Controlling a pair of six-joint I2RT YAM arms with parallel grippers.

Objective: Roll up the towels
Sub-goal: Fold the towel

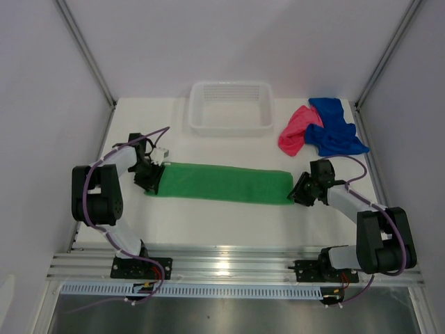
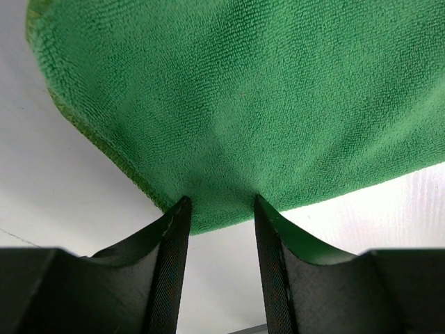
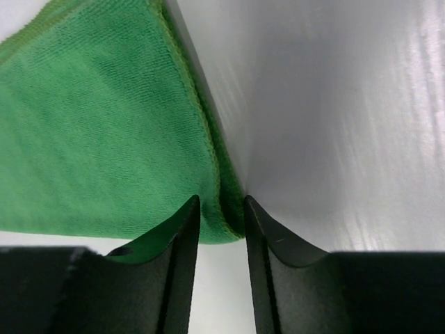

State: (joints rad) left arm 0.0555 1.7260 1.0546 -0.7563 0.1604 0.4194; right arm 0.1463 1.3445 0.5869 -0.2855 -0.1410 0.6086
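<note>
Honestly, not much of this is done so far. The soft green microfibre towel point(image 1: 222, 184) lies across the middle of the white table point(image 1: 222, 226) as a long flat strip. It's folded, but no roll has been started at either end.

The left gripper point(image 1: 151, 177) sits at the strip's left end. On its wrist view the cloth lies nearly flat between the two parted fingers, so I wouldn't call that a pinch on the edge. The right gripper point(image 1: 300, 191) is at the other end, with its fingers still apart on either side of the folded hem, which stands up a bit off the table. My read is that neither end is grabbed yet and the actual rolling hasn't begun.

The crumpled pink-red microfibre cloth point(image 1: 295, 131) and the bigger royal blue microfibre cloth point(image 1: 335, 129) sit in a heap at the far right corner. They touch each other, near the white slotted plastic basket point(image 1: 231, 129), and neither is rolled, so all three towels are left to do.
</note>
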